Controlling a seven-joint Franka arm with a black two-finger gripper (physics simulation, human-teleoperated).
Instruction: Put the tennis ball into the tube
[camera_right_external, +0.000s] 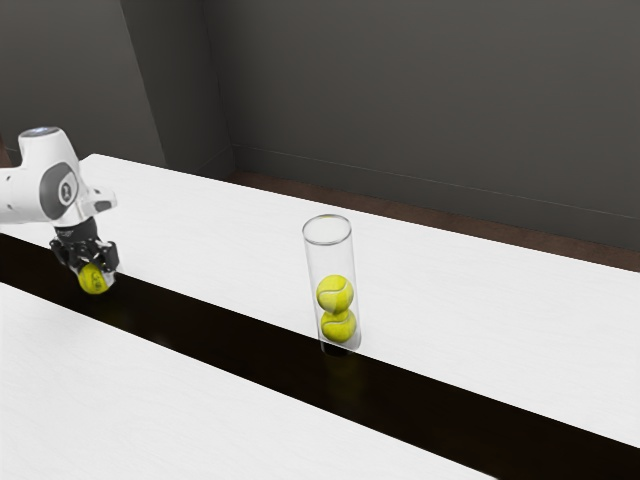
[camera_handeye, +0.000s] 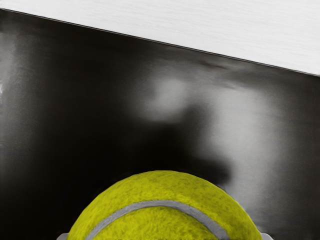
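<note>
Inside the clear tube (camera_right_external: 329, 258), two stacked balls (camera_right_external: 335, 294).

The arm (camera_right_external: 22, 196) reaches in from the exterior view's left — fingers (camera_right_external: 110, 262) downward, apart.

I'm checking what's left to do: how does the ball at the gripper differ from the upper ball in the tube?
The gripper's ball is outside the tube; the upper ball is inside. The gripper holds its ball, while the upper ball rests on another. Both are yellow with a pale seam.
</note>
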